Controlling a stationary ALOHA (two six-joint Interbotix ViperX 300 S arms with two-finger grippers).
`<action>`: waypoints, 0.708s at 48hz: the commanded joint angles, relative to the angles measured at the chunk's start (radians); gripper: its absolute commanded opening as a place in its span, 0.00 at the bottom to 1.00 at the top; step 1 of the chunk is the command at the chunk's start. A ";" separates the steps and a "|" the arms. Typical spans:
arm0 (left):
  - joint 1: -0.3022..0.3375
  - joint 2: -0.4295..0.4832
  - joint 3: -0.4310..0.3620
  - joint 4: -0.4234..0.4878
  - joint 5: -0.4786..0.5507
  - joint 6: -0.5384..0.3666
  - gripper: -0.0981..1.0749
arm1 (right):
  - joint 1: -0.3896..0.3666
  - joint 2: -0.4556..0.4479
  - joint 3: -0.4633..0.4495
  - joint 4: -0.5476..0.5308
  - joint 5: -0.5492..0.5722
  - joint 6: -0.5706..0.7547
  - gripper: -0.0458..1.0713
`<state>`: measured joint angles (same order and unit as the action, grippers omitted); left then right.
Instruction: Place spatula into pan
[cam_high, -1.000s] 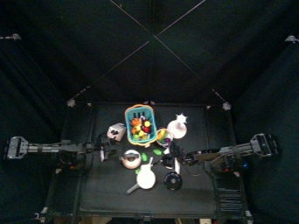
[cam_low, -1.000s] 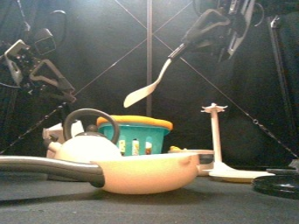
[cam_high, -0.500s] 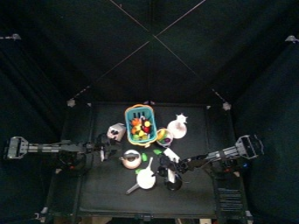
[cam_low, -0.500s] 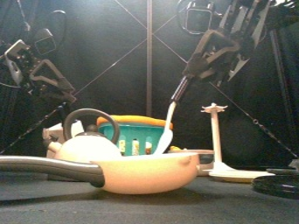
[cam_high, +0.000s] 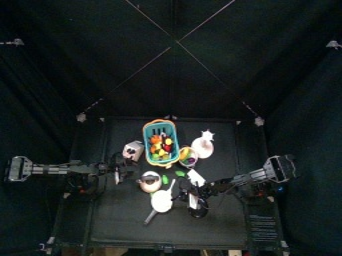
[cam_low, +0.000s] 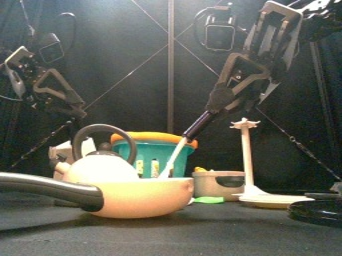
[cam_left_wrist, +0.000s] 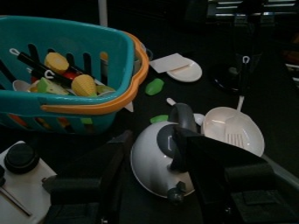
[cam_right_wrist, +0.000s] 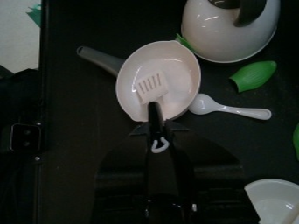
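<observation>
The pan (cam_right_wrist: 163, 66) is small, round and cream inside, with a thin grey handle (cam_right_wrist: 93, 56). It lies at the table's front (cam_high: 163, 201) and stands near and large in the front view (cam_low: 140, 198). The spatula (cam_right_wrist: 149, 85) has a white slotted head and a dark handle. Its head rests inside the pan, and it slants down into the pan in the front view (cam_low: 175, 160). My right gripper (cam_right_wrist: 156, 133) is shut on the spatula's handle, just above the pan (cam_low: 230, 88). My left gripper (cam_low: 47, 85) rests open at the left, above a white kettle (cam_left_wrist: 163, 157).
A teal basket with an orange rim (cam_high: 160, 140) holds toy food behind the pan. The white kettle (cam_low: 94, 165) stands next to the pan. A white stand on a plate (cam_low: 245, 160) is at the right. A white spoon (cam_right_wrist: 228, 108) and green pieces (cam_right_wrist: 251, 74) lie nearby.
My right gripper has come down and toward the front with the spatula, from high above the table until its head sits in the pan. The pan has shifted slightly. The left arm has not moved.
</observation>
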<state>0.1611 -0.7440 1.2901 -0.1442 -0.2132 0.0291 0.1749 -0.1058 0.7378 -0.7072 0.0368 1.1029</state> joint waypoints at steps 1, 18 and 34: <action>0.003 0.002 -0.012 0.002 -0.005 0.002 0.79 | -0.002 -0.034 -0.021 -0.003 0.000 -0.005 0.45; 0.003 0.002 -0.011 0.002 -0.005 0.000 0.79 | -0.006 -0.051 -0.052 -0.063 0.018 -0.012 0.45; 0.005 0.002 -0.008 0.002 -0.005 0.000 0.79 | -0.008 -0.046 -0.086 -0.135 0.017 -0.011 0.45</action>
<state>0.1626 -0.7440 1.2947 -0.1442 -0.2132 0.0276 0.1718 -0.1258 0.6765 -0.8376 0.0583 1.0922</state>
